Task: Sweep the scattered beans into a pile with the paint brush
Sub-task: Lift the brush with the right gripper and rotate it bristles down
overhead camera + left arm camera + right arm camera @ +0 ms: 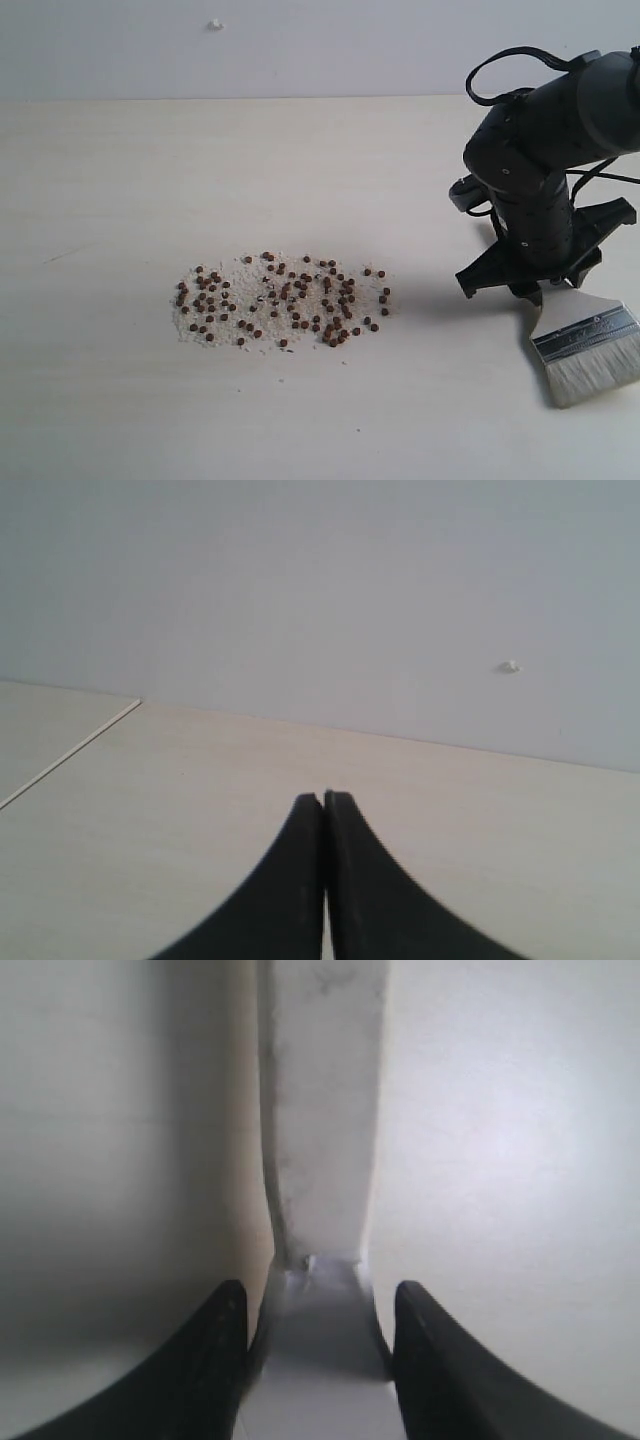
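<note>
Right of the beans (285, 300) and well apart from them, the right gripper (318, 1300) pinches the paint brush (585, 345) by its handle, one black jaw against each side. The silver ferrule and cream bristles angle away from the beans, low over the pale table (120, 400). The beans lie in a loose oval patch mixed with fine white grains (250, 335), none touching the brush. Left gripper (324, 798): jaws pressed together, tips above the table facing a plain wall; its place relative to the beans cannot be told.
</note>
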`<state>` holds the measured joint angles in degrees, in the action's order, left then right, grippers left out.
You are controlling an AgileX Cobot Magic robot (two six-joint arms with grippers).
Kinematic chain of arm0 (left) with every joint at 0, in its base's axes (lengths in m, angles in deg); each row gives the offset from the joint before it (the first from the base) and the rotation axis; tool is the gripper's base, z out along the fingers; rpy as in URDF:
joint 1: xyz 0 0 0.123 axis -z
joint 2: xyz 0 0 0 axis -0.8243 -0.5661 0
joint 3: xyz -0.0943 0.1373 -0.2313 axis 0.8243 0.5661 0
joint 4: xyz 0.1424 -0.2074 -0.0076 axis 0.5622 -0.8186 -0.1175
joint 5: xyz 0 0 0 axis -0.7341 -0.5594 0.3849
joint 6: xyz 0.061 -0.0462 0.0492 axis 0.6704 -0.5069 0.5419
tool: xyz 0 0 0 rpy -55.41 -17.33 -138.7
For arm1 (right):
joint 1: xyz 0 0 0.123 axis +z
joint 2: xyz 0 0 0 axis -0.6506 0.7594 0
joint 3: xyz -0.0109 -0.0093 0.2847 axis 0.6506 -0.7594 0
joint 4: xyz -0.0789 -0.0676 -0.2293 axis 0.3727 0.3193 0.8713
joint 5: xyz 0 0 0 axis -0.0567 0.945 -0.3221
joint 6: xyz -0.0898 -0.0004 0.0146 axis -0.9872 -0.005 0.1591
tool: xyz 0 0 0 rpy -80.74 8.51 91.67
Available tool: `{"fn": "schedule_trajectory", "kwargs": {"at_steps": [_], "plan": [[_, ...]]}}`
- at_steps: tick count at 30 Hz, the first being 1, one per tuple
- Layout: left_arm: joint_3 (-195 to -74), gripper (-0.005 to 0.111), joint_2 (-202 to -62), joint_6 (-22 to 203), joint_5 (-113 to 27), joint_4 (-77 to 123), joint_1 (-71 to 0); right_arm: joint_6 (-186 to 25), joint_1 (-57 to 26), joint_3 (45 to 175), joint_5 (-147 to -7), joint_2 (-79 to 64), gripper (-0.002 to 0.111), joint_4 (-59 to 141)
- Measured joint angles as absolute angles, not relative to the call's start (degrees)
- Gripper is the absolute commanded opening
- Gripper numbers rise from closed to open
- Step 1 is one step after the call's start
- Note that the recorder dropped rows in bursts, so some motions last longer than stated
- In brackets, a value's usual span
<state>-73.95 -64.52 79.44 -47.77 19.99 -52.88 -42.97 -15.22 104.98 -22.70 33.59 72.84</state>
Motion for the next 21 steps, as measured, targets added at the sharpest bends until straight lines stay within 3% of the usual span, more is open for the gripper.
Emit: {"fn": "schedule_trajectory", "kwargs": {"at_steps": [21], "plan": [[-74.0,0.0,-64.5,79.4,-47.8,20.0,-52.9,-43.0,-15.2,105.0,-22.7,33.6,0.0,72.8]]}}
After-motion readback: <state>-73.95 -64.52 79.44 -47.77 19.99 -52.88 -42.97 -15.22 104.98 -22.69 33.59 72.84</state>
